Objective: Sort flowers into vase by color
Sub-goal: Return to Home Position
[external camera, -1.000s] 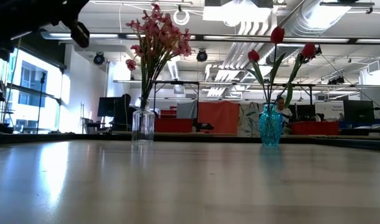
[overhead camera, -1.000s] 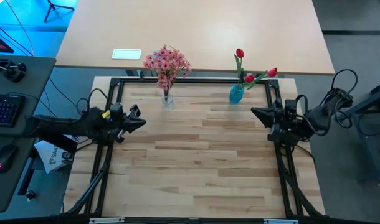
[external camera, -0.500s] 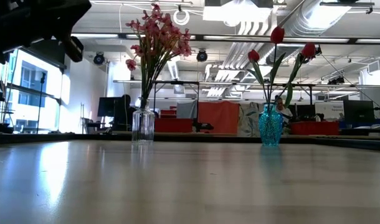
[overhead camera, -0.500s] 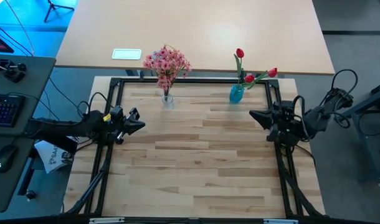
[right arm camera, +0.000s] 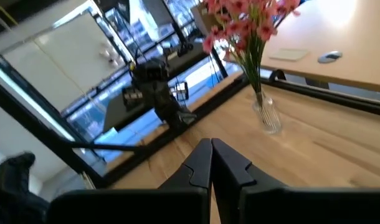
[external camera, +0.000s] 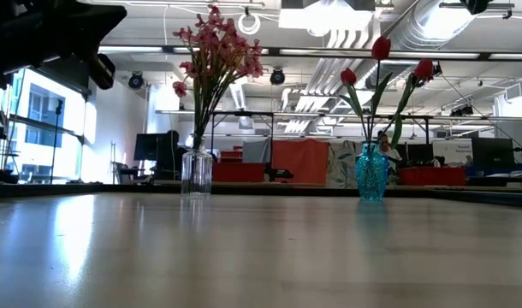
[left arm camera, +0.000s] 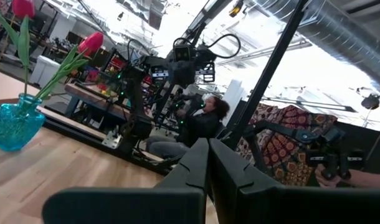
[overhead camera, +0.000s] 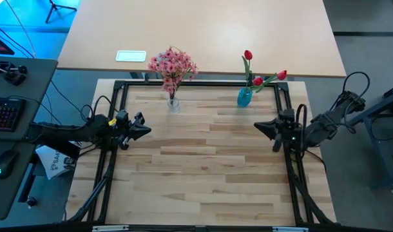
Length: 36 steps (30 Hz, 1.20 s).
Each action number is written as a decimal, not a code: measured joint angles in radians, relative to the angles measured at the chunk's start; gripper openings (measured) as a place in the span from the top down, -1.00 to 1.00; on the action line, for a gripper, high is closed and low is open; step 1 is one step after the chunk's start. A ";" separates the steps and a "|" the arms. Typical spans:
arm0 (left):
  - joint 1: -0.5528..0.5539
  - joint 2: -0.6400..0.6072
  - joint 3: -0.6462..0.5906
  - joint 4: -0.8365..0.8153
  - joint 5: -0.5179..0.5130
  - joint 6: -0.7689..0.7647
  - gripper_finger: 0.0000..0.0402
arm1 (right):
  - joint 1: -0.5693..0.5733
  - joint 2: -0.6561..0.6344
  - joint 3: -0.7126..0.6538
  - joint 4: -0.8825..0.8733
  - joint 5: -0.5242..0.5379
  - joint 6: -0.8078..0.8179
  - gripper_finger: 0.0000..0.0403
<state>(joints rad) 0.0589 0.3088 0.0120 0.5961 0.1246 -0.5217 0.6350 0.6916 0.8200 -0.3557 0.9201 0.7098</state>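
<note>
Along the rear edge of the bench (overhead camera: 203, 174) stand two vases. Left of the middle, a clear glass vase (overhead camera: 174, 103) holds the pink blossom sprays (overhead camera: 172, 64), bunched upright. Right of the middle, a blue vase (overhead camera: 244, 97) holds the three red tulips (overhead camera: 258, 80), one rising straight and the other two leaning out toward the right rear corner. No stem lies loose on the wood. The left gripper (overhead camera: 147, 129) hangs over the left edge of the bench, pointing inward, its two fingers pressed together with nothing between them. The pink sprays stand well apart from it, off toward the rear edge and nearer the middle. The right gripper (overhead camera: 258, 125) hangs over the right edge, also pointing inward, and its fingers likewise meet on nothing. The blue vase is near it, between its tip and the rear edge, but not touching. From table height the two vases show side by side and apart, both upright. In the left wrist view a seated person (left arm camera: 199, 124) shows in the room beyond the bench.
</note>
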 joint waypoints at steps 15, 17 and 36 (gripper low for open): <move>0.000 0.000 0.000 -0.001 0.000 0.001 1.00 | -0.144 0.170 -0.509 1.246 -0.391 -0.272 1.00; 0.000 0.000 0.000 -0.002 0.000 0.001 1.00 | -0.222 0.172 -0.565 1.379 -0.474 -0.312 1.00; 0.000 0.000 0.000 -0.002 0.000 0.001 1.00 | -0.552 -0.411 -0.623 0.576 -0.982 -0.286 1.00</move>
<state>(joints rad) 0.0587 0.3088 0.0120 0.5945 0.1250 -0.5205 0.0825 0.2803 0.1970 0.2200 -0.0618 0.4238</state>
